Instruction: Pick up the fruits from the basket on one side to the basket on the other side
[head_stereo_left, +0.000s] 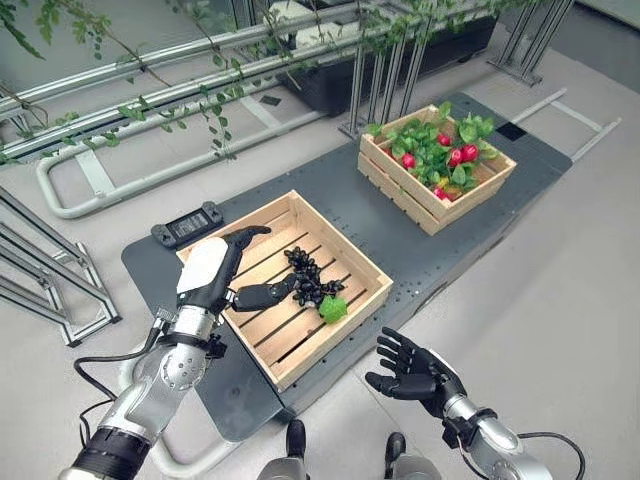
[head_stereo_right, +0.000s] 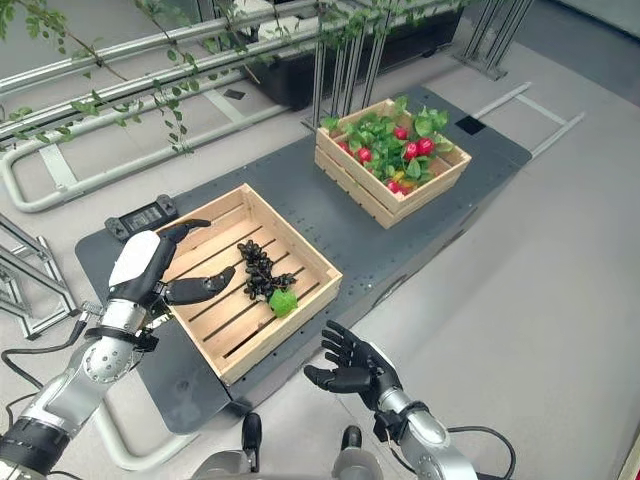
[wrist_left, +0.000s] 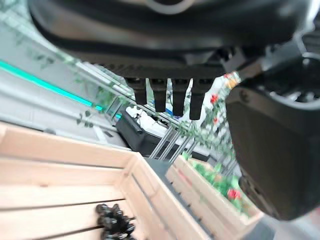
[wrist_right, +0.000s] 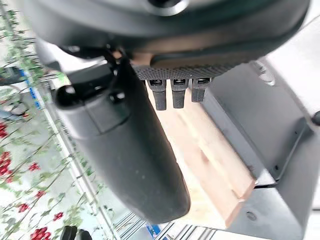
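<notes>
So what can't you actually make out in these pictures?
- Far crate, left eye view: leaves cover its inside, so the count of red fruits can't be told.
- Near crate: the left robot hand hides part of its floor.
- Black grapes: too small to count.
- Left wrist view: the crates are cut off by the edge and the hand's bulk.
- Right robot hand: open beside the platform, holding nothing.

Looks like a robotics lab / test area w/ a mock greenhouse setup. Low dark-grey metal surface (head_stereo_left: 420, 240) w/ bolt holes sits on a pale smooth floor (head_stereo_left: 560, 300). Aluminium framing rails (head_stereo_left: 180, 60) behind, leafy vines (head_stereo_left: 190, 110) hanging off them. Two slatted wooden crates (head_stereo_left: 300, 330) of produce; small black handheld controller (head_stereo_left: 186, 227) on the surface.
</notes>
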